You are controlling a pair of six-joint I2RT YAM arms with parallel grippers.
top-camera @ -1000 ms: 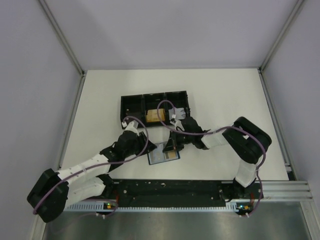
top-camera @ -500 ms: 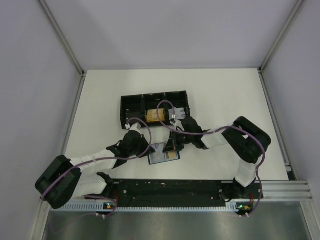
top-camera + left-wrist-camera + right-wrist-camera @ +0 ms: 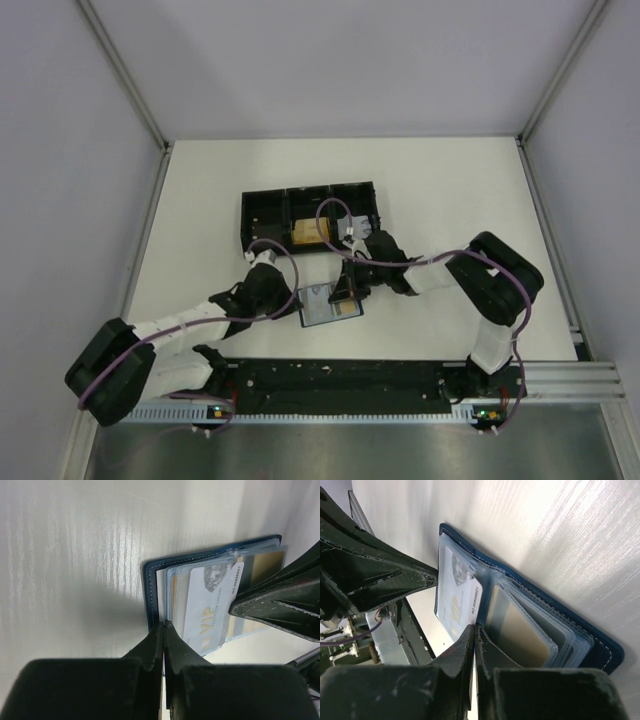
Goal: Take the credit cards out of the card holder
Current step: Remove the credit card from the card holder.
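Observation:
The dark-blue card holder (image 3: 328, 306) lies open on the white table, its clear sleeves fanned out (image 3: 600, 650). A white credit card marked VIP (image 3: 210, 605) sticks out askew from a sleeve, and a gold card (image 3: 520, 630) sits in the sleeve beside it. My right gripper (image 3: 474, 626) is shut on the white card's edge. My left gripper (image 3: 163, 625) is shut on the holder's left rim, about midway along it. From above, the left gripper (image 3: 296, 300) and the right gripper (image 3: 345, 295) flank the holder.
A black three-compartment tray (image 3: 262, 212) stands just behind the holder, with an orange-tan card (image 3: 305, 232) in its middle compartment. The arms' base rail (image 3: 350, 380) runs along the near edge. Grey walls close in the table on three sides.
My left gripper has closed and come down onto the holder's left rim. The right gripper stays shut at the card.

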